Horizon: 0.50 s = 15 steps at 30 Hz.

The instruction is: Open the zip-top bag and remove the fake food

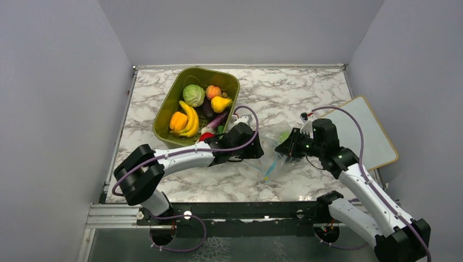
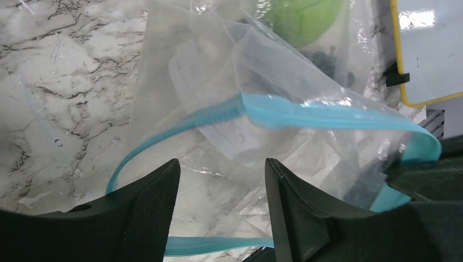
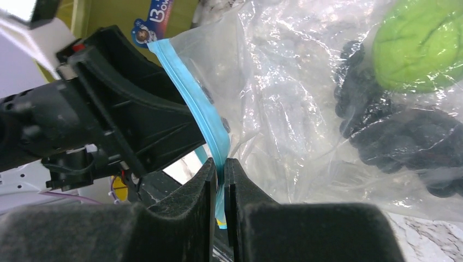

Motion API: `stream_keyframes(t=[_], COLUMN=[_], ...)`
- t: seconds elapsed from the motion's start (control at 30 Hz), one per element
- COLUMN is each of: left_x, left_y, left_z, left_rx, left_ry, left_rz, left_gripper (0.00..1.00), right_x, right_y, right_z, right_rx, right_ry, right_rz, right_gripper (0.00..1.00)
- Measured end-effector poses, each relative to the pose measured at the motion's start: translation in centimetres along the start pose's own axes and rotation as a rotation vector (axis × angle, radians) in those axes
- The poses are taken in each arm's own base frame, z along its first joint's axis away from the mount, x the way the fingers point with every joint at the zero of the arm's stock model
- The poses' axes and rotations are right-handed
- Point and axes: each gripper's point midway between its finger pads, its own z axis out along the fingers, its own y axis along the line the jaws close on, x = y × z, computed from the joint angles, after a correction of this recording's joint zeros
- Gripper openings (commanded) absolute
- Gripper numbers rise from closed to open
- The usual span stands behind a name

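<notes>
My right gripper [image 3: 218, 164] is pinched tight on the smooth blue zipper strip [image 3: 191, 87] of the clear, crinkly zip-top bag [image 3: 295, 82], which lies just beside the green bin [image 1: 164, 112]. Inside sits round, bumpy green fake food [image 3: 423, 43]. My left gripper [image 2: 221, 164] is spread apart at the bag's mouth; maybe it touches.

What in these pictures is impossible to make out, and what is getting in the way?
1. Top view: the zip-top bag sits between the arms, and its contents are too small to identify.
2. Right wrist view: a dark lumpy item beside the light green piece is blurred by crinkled plastic.
3. Left wrist view: the left gripper has its jaws apart. Whether they touch the bag is unclear, because the bottom edge cuts them off.
</notes>
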Motion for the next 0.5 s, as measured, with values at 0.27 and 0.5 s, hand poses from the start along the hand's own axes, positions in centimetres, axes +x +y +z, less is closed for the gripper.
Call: stream_keyframes(t=[0.27,0.5], left_x=[0.4,0.8], left_y=[0.3,-0.1], left_z=[2.1,3.3], left_rx=[-0.04,-0.034], left_ry=[0.02,0.034], left_rz=[-0.057,-0.072], left_gripper=[0.6,0.61], right_x=[-0.3,-0.3], right_y=[1.0,2.0], right_z=[-0.8,-1.1], right_rx=[-0.036,-0.082], right_ry=[-0.025,-0.015], right_rz=[0.0,-0.003], right_gripper=[0.11,0.15])
